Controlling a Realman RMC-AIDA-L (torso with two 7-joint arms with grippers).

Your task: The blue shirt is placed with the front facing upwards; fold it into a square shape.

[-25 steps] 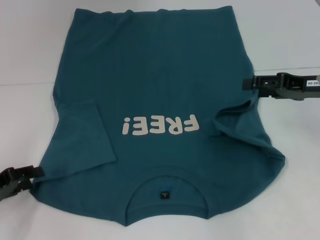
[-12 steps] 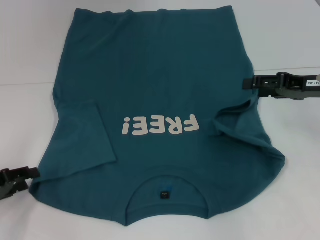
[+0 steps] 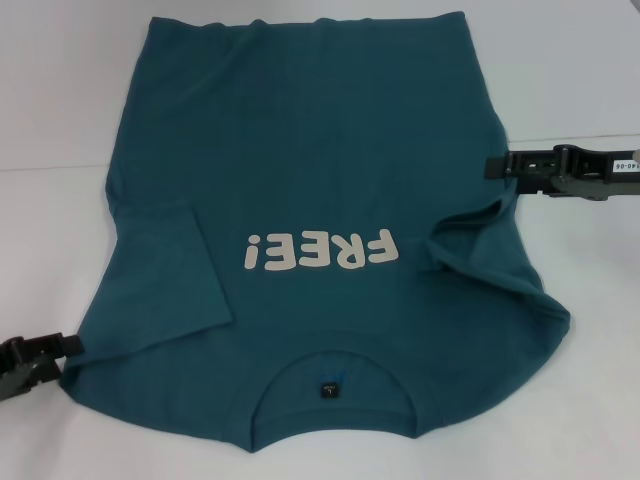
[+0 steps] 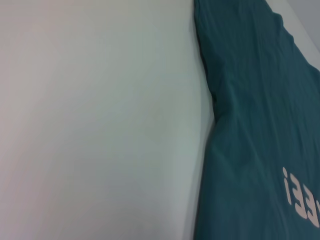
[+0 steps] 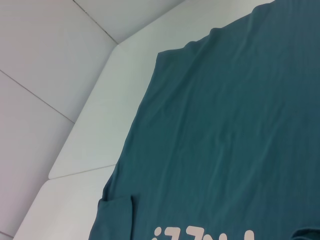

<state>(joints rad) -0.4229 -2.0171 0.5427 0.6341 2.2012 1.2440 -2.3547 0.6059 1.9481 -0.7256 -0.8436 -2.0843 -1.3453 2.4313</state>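
Shirt: while it lies flat, front up, the blue shirt (image 3: 320, 190) spreads between my two grippers, cream lettering (image 3: 320, 250) near its middle and collar (image 3: 330, 385) nearest my body.
Left gripper (image 3: 40, 352): low at the shirt's near left corner, just beside the shoulder edge; whether it is open or clamped, I cannot tell.
Right gripper (image 3: 500, 166): at the right side seam, tips well above the cloth above the rumpled sleeve (image 3: 480, 240); grip unclear too.
Step, as I judge it: catch both side edges and fold inward evenly (smooth that sleeve first).
Containers: none visible; only the white table (image 3: 60, 90).
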